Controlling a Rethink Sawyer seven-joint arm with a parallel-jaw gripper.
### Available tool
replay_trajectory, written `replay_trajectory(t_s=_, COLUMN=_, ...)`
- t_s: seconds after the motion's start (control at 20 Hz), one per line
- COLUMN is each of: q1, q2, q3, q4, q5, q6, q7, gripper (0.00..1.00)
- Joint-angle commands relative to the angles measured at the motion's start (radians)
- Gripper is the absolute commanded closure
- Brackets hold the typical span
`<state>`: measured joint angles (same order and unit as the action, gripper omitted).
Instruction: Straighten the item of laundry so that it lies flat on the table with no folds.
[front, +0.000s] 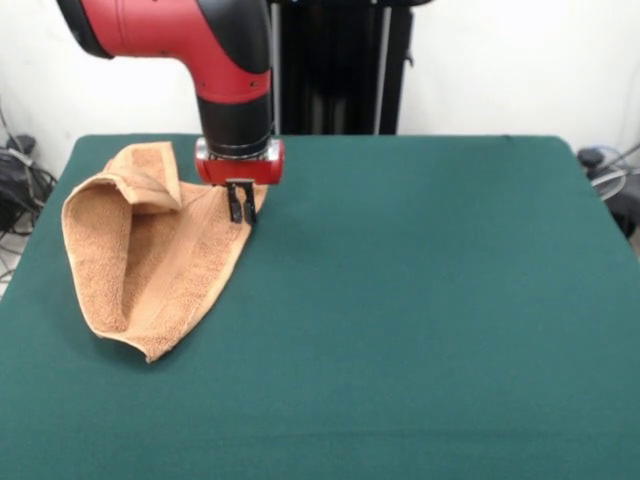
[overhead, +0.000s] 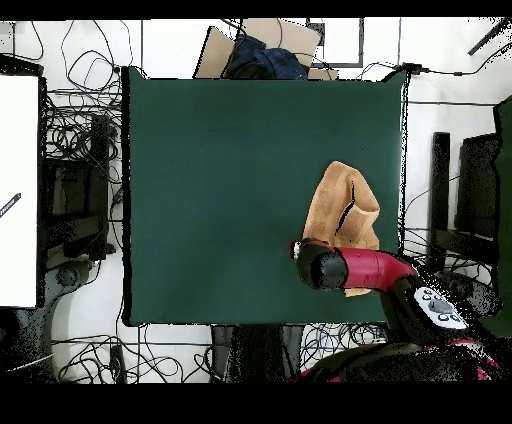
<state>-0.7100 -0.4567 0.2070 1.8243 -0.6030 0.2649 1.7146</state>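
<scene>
The orange-tan towel (front: 150, 255) lies folded and bunched at the left of the green table (front: 420, 300), its left side rolled over itself. My gripper (front: 242, 212) hangs over the towel's far right corner, fingers close together and touching or pinching that corner. Seen from overhead, the towel (overhead: 340, 205) lies near the table's right edge, and the red arm (overhead: 365, 268) covers its lower part; the gripper's fingers are hidden under the arm there.
Green table (overhead: 240, 180) surface stretches wide to the right of the towel in the front view. Cables and equipment (overhead: 75, 190) crowd the floor around the table. A cardboard box and dark cloth (overhead: 262, 55) sit beyond the table's top edge in the overhead view.
</scene>
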Motion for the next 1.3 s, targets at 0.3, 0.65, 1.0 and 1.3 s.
replay_trajectory(t_s=0.3, q1=-0.010, q2=0.165, q3=-0.014, q4=-0.131, q5=-0.035, q6=-0.083, q7=0.079, gripper=1.00)
replay_trajectory(t_s=0.65, q1=-0.003, q2=0.157, q3=-0.021, q4=-0.115, q5=-0.031, q6=-0.103, q7=0.099, gripper=1.00)
replay_trajectory(t_s=1.0, q1=0.011, q2=0.020, q3=0.040, q4=0.072, q5=0.063, q6=-0.025, q7=0.140, gripper=1.00)
replay_trajectory(t_s=1.3, q1=0.083, q2=-0.042, q3=0.031, q4=0.133, q5=0.110, q6=-0.075, q7=0.206, gripper=1.00)
